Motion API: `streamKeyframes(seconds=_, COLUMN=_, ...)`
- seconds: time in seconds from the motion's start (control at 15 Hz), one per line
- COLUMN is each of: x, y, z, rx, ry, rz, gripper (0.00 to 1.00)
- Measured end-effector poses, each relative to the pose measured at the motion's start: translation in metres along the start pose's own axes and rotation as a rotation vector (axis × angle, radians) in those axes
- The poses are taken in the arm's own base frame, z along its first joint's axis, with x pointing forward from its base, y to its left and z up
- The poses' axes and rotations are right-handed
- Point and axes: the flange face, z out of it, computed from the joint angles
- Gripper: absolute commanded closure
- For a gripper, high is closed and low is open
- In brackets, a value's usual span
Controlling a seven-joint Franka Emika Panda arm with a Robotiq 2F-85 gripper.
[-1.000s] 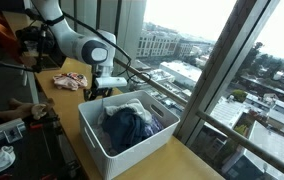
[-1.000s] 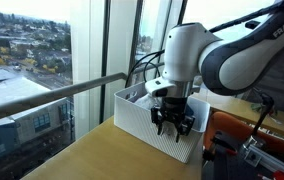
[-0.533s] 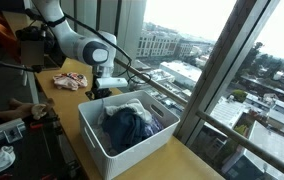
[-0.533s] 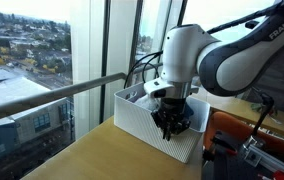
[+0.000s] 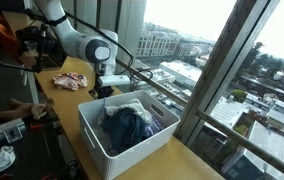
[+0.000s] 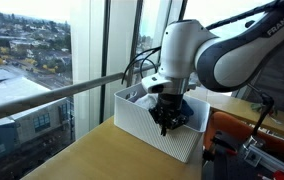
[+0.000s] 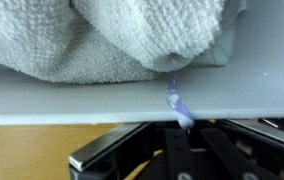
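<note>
Where the white bin [image 5: 100,142] stands by the window [image 5: 214,48], a white towel [image 7: 102,40] is heaped inside it, at twelve o'clock from the gripper [image 7: 185,130] in the wrist view; the jaws are closed on a pale blue strip [image 7: 174,98] draped over the bin's wall. Soft, light and limp, it is judged best pinched near its free end.

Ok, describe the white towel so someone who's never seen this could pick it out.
On the wooden table by the window stands a white plastic bin full of laundry. The towel lies at the end nearest the robot's hand, beside a dark blue garment; it alone is pale and nubby.
</note>
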Motion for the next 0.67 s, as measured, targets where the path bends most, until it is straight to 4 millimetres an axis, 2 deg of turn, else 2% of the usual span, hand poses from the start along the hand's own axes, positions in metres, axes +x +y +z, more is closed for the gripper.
streamKeyframes(seconds=0.27, x=-0.014, y=0.009, z=-0.044, rx=-0.081, ry=-0.020, rz=0.011, gripper=0.99)
streamKeyframes(seconds=0.47, x=-0.036, y=0.011, z=-0.084, rx=-0.140, ry=-0.035, rz=0.046, gripper=0.99)
streamKeyframes(seconds=0.67, x=-0.059, y=0.008, z=-0.106, rx=-0.164, ry=-0.047, rz=0.087, gripper=0.99)
